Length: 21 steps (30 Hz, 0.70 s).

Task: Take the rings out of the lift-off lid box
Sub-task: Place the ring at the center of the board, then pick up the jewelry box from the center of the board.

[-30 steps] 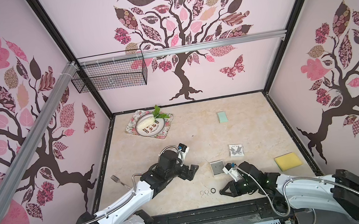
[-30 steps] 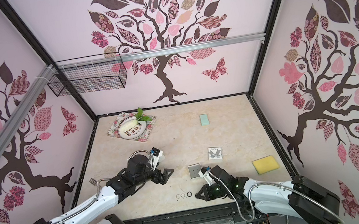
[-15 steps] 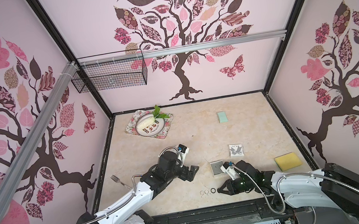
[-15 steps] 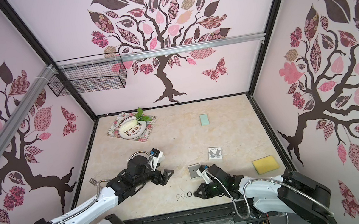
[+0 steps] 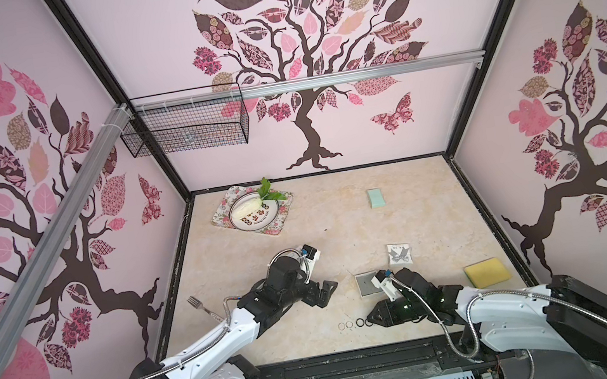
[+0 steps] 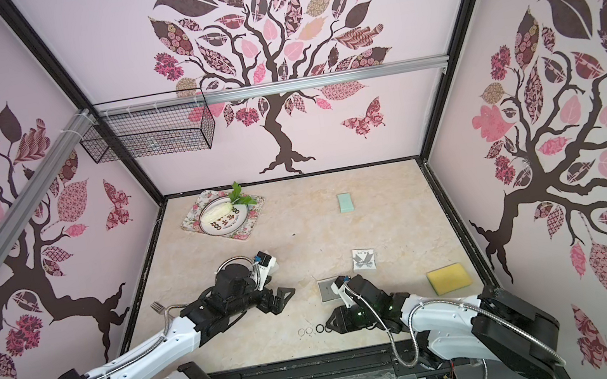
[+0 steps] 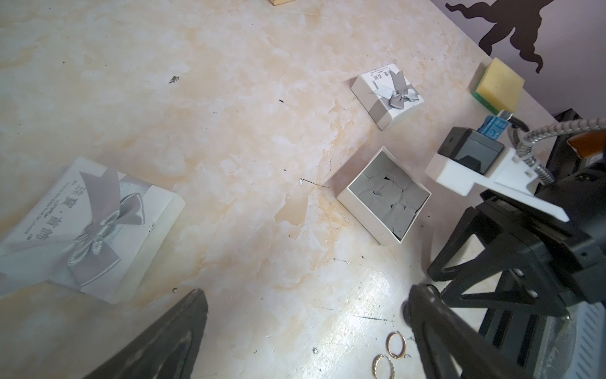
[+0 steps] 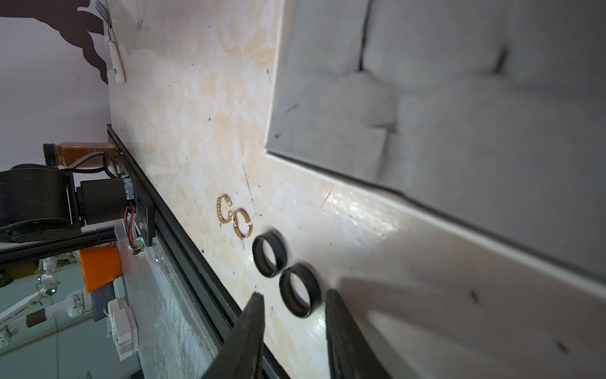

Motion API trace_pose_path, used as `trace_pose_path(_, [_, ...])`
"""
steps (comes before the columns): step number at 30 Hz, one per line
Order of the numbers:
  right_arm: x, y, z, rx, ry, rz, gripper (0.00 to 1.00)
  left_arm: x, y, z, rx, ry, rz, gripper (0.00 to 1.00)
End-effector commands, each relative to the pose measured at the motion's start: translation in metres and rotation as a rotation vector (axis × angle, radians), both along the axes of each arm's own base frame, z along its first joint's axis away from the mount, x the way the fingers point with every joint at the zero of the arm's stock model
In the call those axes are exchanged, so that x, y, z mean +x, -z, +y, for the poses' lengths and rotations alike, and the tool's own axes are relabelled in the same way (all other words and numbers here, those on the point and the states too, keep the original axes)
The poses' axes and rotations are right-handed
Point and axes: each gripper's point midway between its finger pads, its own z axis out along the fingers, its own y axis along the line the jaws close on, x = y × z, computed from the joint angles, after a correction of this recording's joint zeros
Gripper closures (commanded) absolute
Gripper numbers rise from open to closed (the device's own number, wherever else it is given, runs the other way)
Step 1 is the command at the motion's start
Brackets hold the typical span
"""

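The open lift-off lid box [image 5: 367, 283] [image 7: 383, 197] shows only grey foam inside; its bowed lid [image 5: 399, 253] [image 7: 387, 95] lies apart behind it. Several rings lie in a row on the table near the front edge: two thin gold ones [image 8: 224, 208] [image 8: 242, 223] [image 7: 396, 344] and two black bands [image 8: 269, 253] [image 8: 299, 290] [image 5: 360, 323]. My right gripper [image 8: 295, 295] [image 5: 372, 320] [image 6: 330, 327] is low at the row's right end, its jaws parted around the nearest black band without touching it. My left gripper [image 7: 306, 293] [image 5: 327, 291] hovers wide open and holds nothing, left of the box.
A larger bowed box [image 7: 88, 226] lies near the left gripper. A fork [image 5: 199, 306] is at the left, a yellow sponge [image 5: 485, 273] at the right, a plate on a floral tray [image 5: 254, 214] and a teal pad [image 5: 376, 199] at the back. The black front rail [image 8: 183, 236] runs close beside the rings.
The right jaws have opened and let go of a black band, which now lies beside the other rings. The left arm has not moved.
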Motion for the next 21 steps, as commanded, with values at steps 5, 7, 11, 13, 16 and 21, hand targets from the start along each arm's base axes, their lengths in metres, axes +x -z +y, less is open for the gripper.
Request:
trace_pose_path(5, [0.003, -0.028, -0.024, -0.151, 0.039, -0.022, 0.29, -0.002, 0.001, 0.003, 0.002, 0.004, -0.004, 0.02])
trace_pose_path(7, [0.005, -0.036, -0.033, -0.193, 0.060, -0.037, 0.00, -0.002, -0.001, 0.005, 0.005, 0.001, -0.009, 0.02])
trace_pose_path(11, [0.022, -0.057, -0.049, -0.248, 0.140, -0.136, 0.00, -0.003, -0.007, 0.007, -0.002, -0.003, -0.022, 0.02])
trace_pose_path(13, [0.036, -0.061, -0.056, -0.285, 0.173, -0.175, 0.00, -0.003, -0.007, 0.007, -0.002, -0.003, -0.021, 0.02])
trace_pose_path(16, [0.061, -0.059, -0.062, -0.329, 0.216, -0.209, 0.00, -0.003, -0.007, 0.007, -0.001, -0.003, -0.020, 0.02])
trace_pose_path(21, [0.096, -0.051, -0.060, -0.387, 0.255, -0.263, 0.09, -0.003, -0.005, 0.006, 0.000, -0.003, -0.011, 0.02])
